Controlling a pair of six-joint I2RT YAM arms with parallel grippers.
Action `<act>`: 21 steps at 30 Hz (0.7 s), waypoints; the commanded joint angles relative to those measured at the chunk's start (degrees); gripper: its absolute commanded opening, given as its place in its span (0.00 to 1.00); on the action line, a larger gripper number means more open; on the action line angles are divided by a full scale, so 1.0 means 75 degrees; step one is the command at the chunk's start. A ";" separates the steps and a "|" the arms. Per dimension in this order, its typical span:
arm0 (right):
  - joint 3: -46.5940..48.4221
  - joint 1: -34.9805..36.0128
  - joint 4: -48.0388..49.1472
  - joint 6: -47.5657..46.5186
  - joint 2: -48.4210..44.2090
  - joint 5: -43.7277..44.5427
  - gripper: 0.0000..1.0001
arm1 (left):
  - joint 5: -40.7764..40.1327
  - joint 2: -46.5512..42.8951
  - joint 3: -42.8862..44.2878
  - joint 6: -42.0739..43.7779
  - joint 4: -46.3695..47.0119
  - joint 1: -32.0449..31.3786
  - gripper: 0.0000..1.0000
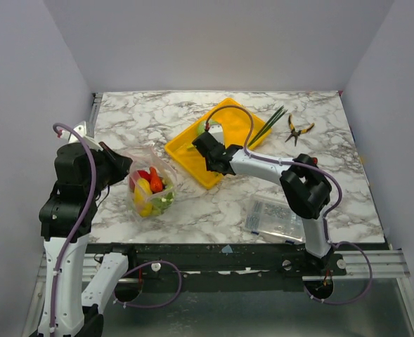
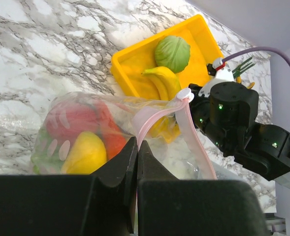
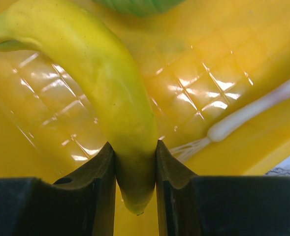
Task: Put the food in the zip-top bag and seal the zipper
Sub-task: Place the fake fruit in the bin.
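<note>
The zip-top bag (image 1: 150, 191) lies left of centre, holding red, yellow and green toy food (image 2: 85, 152). My left gripper (image 1: 122, 167) is shut on the bag's pink zipper strip (image 2: 152, 115) at its mouth edge, seen in the left wrist view (image 2: 136, 143). My right gripper (image 1: 204, 149) is down in the yellow tray (image 1: 185, 151) and shut on a yellow banana (image 3: 110, 88), with the jaws near its tip (image 3: 135, 147). The banana (image 2: 162, 81) and a green leafy piece (image 2: 172, 53) lie in the tray. The white end of the leek (image 3: 248, 115) lies beside the banana.
Yellow-handled pliers (image 1: 298, 130) lie at the back right. The leek's green leaves (image 1: 270, 121) stick out over the tray's right rim. A rigid clear box of small parts (image 1: 273, 217) sits near the front right edge. The table's near edge is just below the bag.
</note>
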 commanded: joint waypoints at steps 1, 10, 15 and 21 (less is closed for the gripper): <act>-0.0441 -0.0058 0.0317 -0.0355 -0.0861 -0.0631 0.05 | 0.0187 0.0059 -0.0020 0.0035 0.0367 0.0051 0.00; -0.1123 -0.0224 0.1390 -0.4972 -0.1291 -0.0927 0.03 | 0.0769 0.0159 -0.0325 -0.0035 0.0604 0.0057 0.00; -0.1577 -0.0504 0.2392 -0.8523 -0.1290 -0.1119 0.05 | 0.0782 0.0157 -0.0252 0.0052 0.0550 0.0051 0.00; -0.0753 -0.1017 0.1799 -1.0286 -0.0716 -0.1792 0.11 | 0.0866 0.0078 -0.0241 0.0102 0.0509 0.0057 0.00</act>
